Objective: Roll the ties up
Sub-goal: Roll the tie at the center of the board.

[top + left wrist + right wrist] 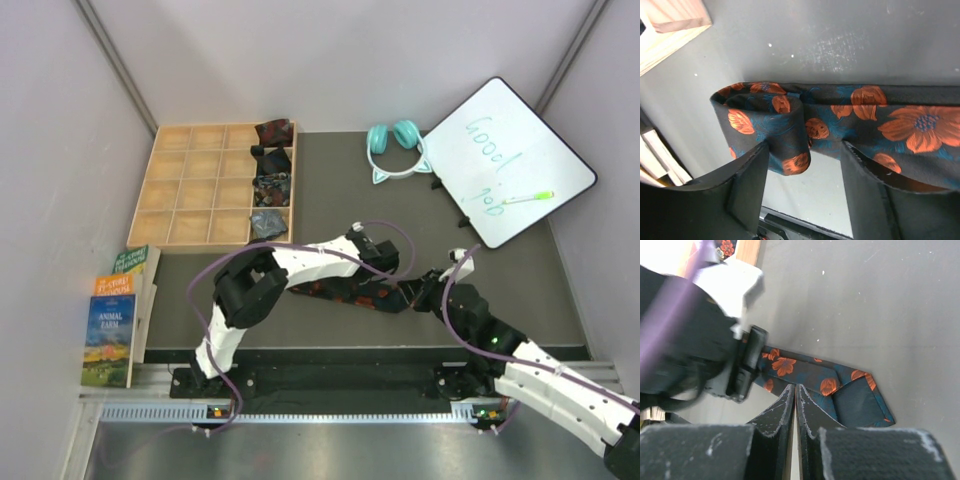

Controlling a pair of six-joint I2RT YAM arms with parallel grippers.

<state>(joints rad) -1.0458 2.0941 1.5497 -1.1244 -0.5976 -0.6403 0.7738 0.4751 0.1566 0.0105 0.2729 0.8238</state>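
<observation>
A black tie with orange-red blotches [350, 295] lies flat on the dark mat between my two grippers. In the left wrist view one end of it is curled into a loose roll [765, 117]. My left gripper [805, 150] is open, and the roll's lower edge sits between its fingers. My right gripper [795, 388] is shut, with its tips raised above the tie [805, 372], near the wide pointed end [860, 400]. I see no fabric between its fingers. Several rolled ties [271, 175] sit in the wooden tray's right column.
The wooden compartment tray [190, 185] stands at the back left, and its corner shows in the left wrist view [670, 22]. Teal cat-ear headphones [397, 145] and a whiteboard [510, 160] with a marker [528, 198] lie at the back right. Books [115, 320] lie at the left.
</observation>
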